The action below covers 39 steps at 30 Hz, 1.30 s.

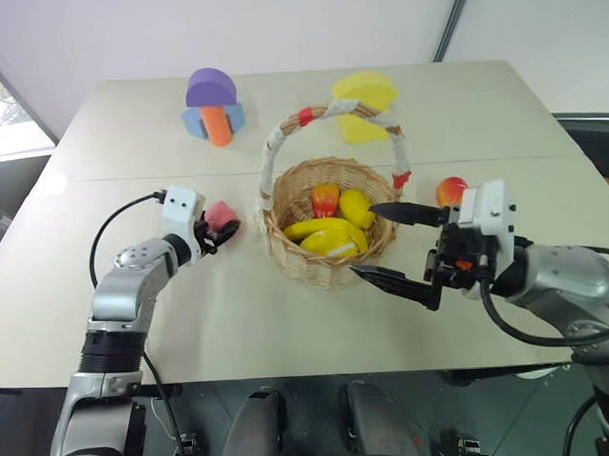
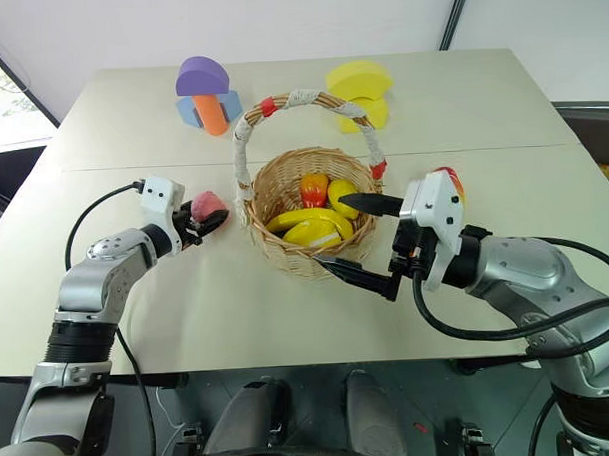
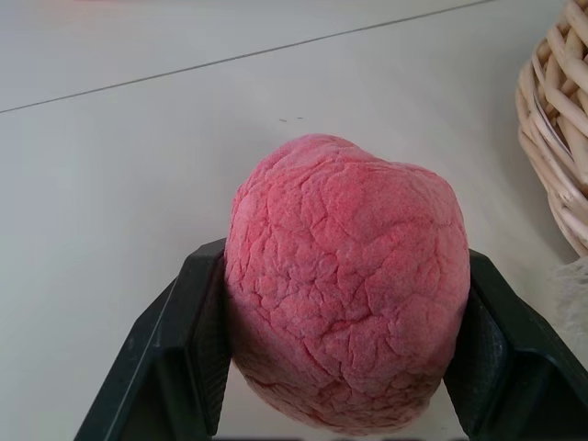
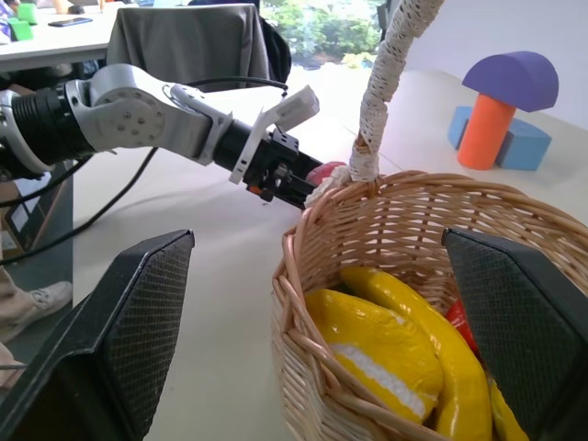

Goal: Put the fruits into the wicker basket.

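Beside wicker basket [image 1: 331,257]: clamped peach [image 1: 220,215].

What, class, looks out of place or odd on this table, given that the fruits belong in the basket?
The mango lies on the table beside the wicker basket, not in it. The peach is also outside it, gripped in the left gripper. Nothing looks spilled, tipped or damaged.

table [image 1: 288,319]: beige | foam blocks [image 1: 213,105]: purple, blue, orange, far left | yellow blocks [image 1: 364,103]: far right
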Available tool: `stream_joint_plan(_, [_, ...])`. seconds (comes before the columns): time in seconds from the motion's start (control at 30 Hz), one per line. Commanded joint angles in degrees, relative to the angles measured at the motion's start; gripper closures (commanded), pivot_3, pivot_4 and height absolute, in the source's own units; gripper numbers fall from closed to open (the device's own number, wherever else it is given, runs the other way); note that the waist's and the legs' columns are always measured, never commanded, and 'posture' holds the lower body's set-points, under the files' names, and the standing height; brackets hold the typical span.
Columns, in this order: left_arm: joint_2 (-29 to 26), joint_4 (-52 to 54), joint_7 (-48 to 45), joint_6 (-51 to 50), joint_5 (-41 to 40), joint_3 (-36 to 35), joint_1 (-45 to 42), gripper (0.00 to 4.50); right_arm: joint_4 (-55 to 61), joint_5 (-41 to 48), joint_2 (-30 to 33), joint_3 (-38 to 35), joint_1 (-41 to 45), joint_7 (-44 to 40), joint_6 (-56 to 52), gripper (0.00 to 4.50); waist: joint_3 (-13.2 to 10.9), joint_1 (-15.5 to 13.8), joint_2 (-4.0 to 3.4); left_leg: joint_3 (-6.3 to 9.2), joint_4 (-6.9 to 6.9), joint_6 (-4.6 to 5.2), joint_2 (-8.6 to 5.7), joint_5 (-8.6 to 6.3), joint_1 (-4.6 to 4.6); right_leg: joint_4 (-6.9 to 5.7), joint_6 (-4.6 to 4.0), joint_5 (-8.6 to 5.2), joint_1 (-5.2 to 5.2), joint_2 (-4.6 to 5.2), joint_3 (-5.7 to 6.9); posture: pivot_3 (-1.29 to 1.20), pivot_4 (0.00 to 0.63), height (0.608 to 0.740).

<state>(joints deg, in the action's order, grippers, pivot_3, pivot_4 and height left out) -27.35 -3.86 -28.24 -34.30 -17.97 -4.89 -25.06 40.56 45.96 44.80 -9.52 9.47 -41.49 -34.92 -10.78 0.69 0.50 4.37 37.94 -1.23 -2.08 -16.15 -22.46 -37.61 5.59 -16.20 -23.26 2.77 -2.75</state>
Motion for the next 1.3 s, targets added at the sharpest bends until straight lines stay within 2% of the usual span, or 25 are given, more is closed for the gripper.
stream_joint_plan(0.03, [-1.85, 5.26, -0.80, 1.80, -2.54, -5.73, 1.77, 1.67, -0.01, -1.59, -0.03, -1.33, -0.55, -0.87, 2.67, 0.00, 0.00, 0.08, 0.00, 0.00, 0.00, 0.00, 0.00, 0.00, 0.00, 0.00, 0.00, 0.00, 0.00, 0.00, 0.00, 0.00, 0.150, 0.740])
stream_joint_plan(0.13, [-2.79, 9.48, -2.80, 0.58, -7.15, -10.54, 4.09, 1.67, -1.28, -2.44, 0.52, -2.56, -0.95, -1.59, 3.50, 0.00, 0.00, 0.04, 0.00, 0.00, 0.00, 0.00, 0.02, 0.00, 0.00, 0.00, 0.00, 0.00, -0.02, 0.00, 0.00, 0.00, 0.150, 0.740])
stream_joint_plan(0.23, [-5.22, 19.23, -9.44, -5.12, -17.94, -13.96, 7.48, 1.67, -3.29, -3.02, 1.86, -5.24, -1.40, -2.69, 4.11, 0.00, -0.01, -0.05, 0.02, 0.00, 0.00, 0.00, 0.01, 0.00, -0.01, 0.01, 0.00, 0.00, 0.00, 0.03, 0.00, 0.00, 0.150, 0.740])
stream_joint_plan(0.33, [-8.87, 29.01, -14.21, -10.48, -25.32, -11.21, 8.38, 1.67, -5.77, -3.58, 3.41, -7.17, -1.32, -4.23, 4.57, 0.00, -0.02, -0.37, 0.02, 0.04, 0.00, 0.00, 0.00, 0.00, -0.03, 0.09, 0.00, 0.00, 0.06, 0.09, 0.06, 0.00, 0.150, 0.740])
stream_joint_plan(0.4, [-8.42, 31.49, -12.90, -13.13, -27.44, -8.36, 5.89, 1.67, -6.93, -4.19, 3.93, -7.40, -0.93, -4.88, 4.86, 0.00, -0.01, -0.60, 0.02, 0.05, 0.00, 0.00, -0.02, 0.00, -0.03, 0.10, 0.00, 0.00, 0.10, 0.11, 0.08, 0.00, 0.150, 0.740])
stream_joint_plan(0.53, [-3.54, 33.41, -8.55, -14.72, -25.60, 1.41, -2.00, 1.67, -8.73, -5.50, 4.03, -7.47, -0.16, -5.10, 5.50, 0.00, -0.01, -1.03, 0.03, 0.05, 0.03, 0.00, -0.05, 0.00, 0.01, 0.12, 0.00, 0.00, 0.16, 0.09, 0.09, 0.00, 0.150, 0.740])
stream_joint_plan(0.6, [-1.78, 31.46, -7.13, -13.99, -21.49, 7.01, -5.46, 1.67, -8.70, -5.77, 3.76, -7.59, -0.16, -4.83, 5.56, 0.00, -0.02, -1.05, 0.03, 0.05, 0.04, 0.00, -0.05, 0.00, 0.01, 0.12, 0.02, 0.01, 0.15, 0.02, 0.08, 0.00, 0.150, 0.740])
stream_joint_plan(0.7, [1.42, 27.33, -5.35, -12.99, -18.03, 11.32, -8.93, 1.67, -7.75, -5.77, 3.25, -8.17, -0.71, -3.74, 5.19, 0.00, -0.01, -0.86, 0.03, 0.04, 0.04, 0.01, -0.01, 0.00, 0.01, 0.12, 0.01, 0.01, 0.13, -0.09, 0.05, 0.00, 0.150, 0.740])
stream_joint_plan(0.73, [2.06, 26.27, -5.54, -12.24, -17.12, 12.18, -9.55, 1.34, -7.44, -5.81, 3.11, -8.47, -1.06, -3.26, 5.04, 0.00, -0.01, -0.80, 0.03, 0.04, 0.04, 0.01, -0.01, 0.00, 0.01, 0.12, 0.01, 0.01, 0.11, -0.10, 0.05, 0.00, 0.150, 0.740])
stream_joint_plan(0.8, [2.76, 24.82, -6.58, -11.09, -16.18, 12.98, -10.32, 0.61, -7.39, -6.30, 2.78, -9.17, -2.02, -1.66, 4.61, 0.00, -0.02, -0.78, 0.03, 0.04, 0.03, 0.01, 0.01, 0.00, 0.01, 0.11, 0.01, 0.01, 0.10, -0.13, 0.05, 0.00, 0.150, 0.740])
stream_joint_plan(0.83, [2.79, 24.68, -7.18, -10.92, -16.20, 12.94, -10.36, 0.07, -7.76, -6.68, 2.66, -9.34, -2.32, -0.68, 4.28, 0.00, -0.02, -0.74, 0.04, 0.04, 0.03, 0.01, 0.01, 0.00, 0.00, 0.11, 0.01, 0.01, 0.10, -0.13, 0.05, 0.00, 0.150, 0.740])
stream_joint_plan(1.03, [2.08, 26.92, -11.45, -10.29, -20.00, 9.75, -8.07, 0.03, -15.10, -12.94, 0.75, -9.49, -0.79, 7.28, 3.94, 0.00, -0.02, -0.78, 0.04, 0.02, 0.06, 0.00, 0.00, 0.01, 0.00, 0.11, 0.01, 0.01, 0.11, -0.10, 0.03, 0.00, 0.150, 0.740])
stream_joint_plan(1.13, [-1.46, 30.64, -16.47, -9.21, -22.08, 8.43, -3.60, 0.03, -26.09, -17.68, -3.29, -7.79, 5.17, 16.74, 0.41, 0.00, -0.01, 0.10, 0.00, -0.01, 0.05, -0.02, 0.02, 0.03, 0.01, 0.10, 0.01, 0.00, 0.11, -0.10, 0.00, 0.00, 0.150, 0.740])
stream_joint_plan(1.3, [-3.02, 33.05, -16.39, -9.38, -22.17, 8.63, -1.54, 0.03, -40.45, -25.33, -4.93, -4.60, 12.35, 22.47, 0.15, 0.00, -0.01, 0.04, -0.01, -0.03, 0.04, -0.07, 0.00, 0.06, 0.01, 0.06, 0.00, 0.00, 0.08, -0.09, -0.03, 0.00, 0.150, 0.740])
